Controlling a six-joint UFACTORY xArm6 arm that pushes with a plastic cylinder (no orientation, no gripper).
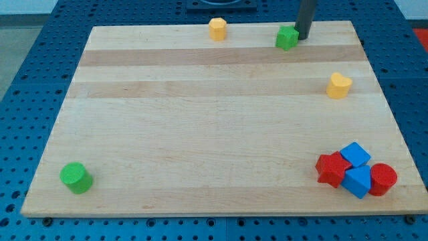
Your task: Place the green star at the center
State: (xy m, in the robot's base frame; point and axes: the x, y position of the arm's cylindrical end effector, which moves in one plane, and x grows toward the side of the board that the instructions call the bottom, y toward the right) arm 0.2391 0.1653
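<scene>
The scene is evenly and brightly lit from above, and only short, soft shadows are cast beside my tip [303,37]. No glare is seen; focus is sharp throughout.

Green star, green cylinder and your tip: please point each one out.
green star [287,37], camera view, middle of its top face
green cylinder [75,177], camera view, centre of its body
my tip [303,37], camera view, rod's very end

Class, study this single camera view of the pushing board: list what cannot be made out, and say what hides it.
1. Rod's upper part and the arm: cut off by the view's top edge.
2. Whether my tip touches the green star: too close to tell; it sits at the star's right.
3. Red star: partly covered by the blue blocks.
</scene>
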